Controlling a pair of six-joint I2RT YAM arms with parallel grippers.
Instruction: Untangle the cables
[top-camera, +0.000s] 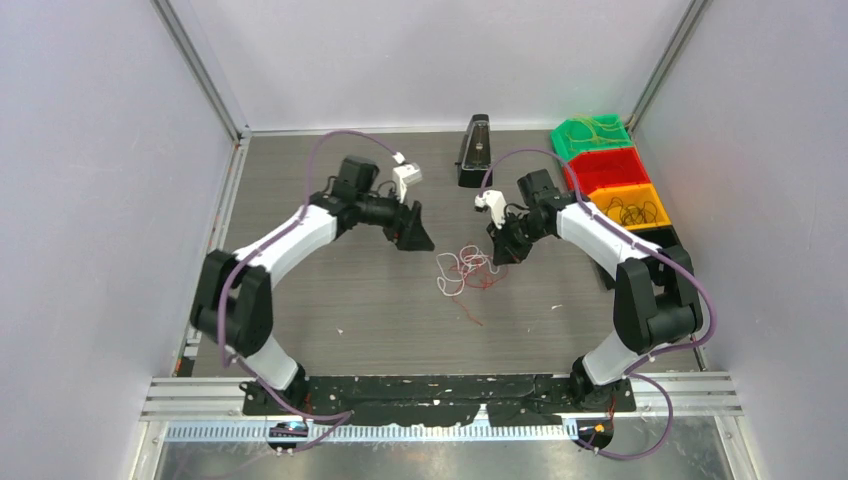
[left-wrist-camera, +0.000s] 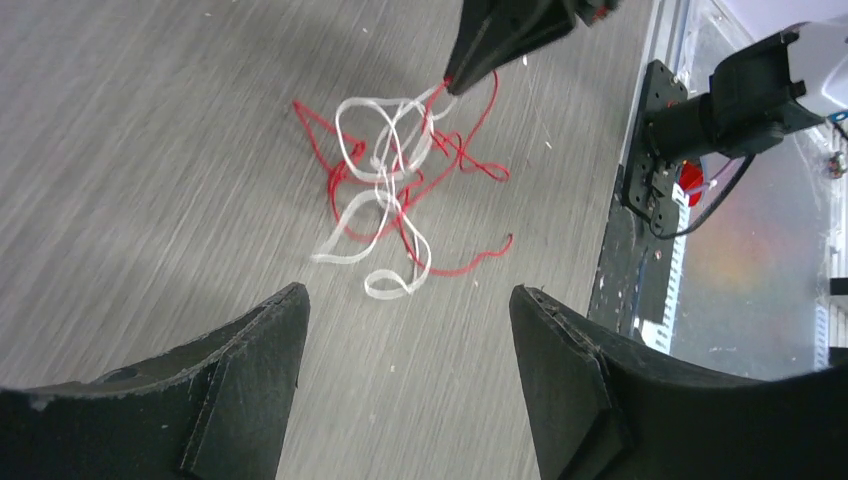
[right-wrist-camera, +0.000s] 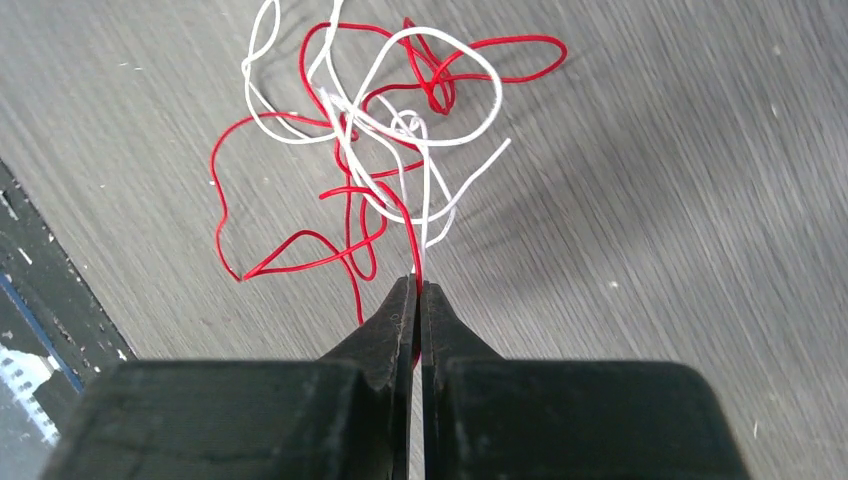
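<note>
While R hand (right-wrist-camera: 418, 284) pinches 2 cables (top-camera: 466, 270), 1 red + 1 white, L hand (left-wrist-camera: 408, 294) hangs open.

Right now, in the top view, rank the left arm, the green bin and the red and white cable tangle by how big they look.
1. Left arm, by far, though it sits nearer the camera.
2. Green bin and cable tangle: similar spread, too close to rank; the tangle is mostly gaps.
</note>
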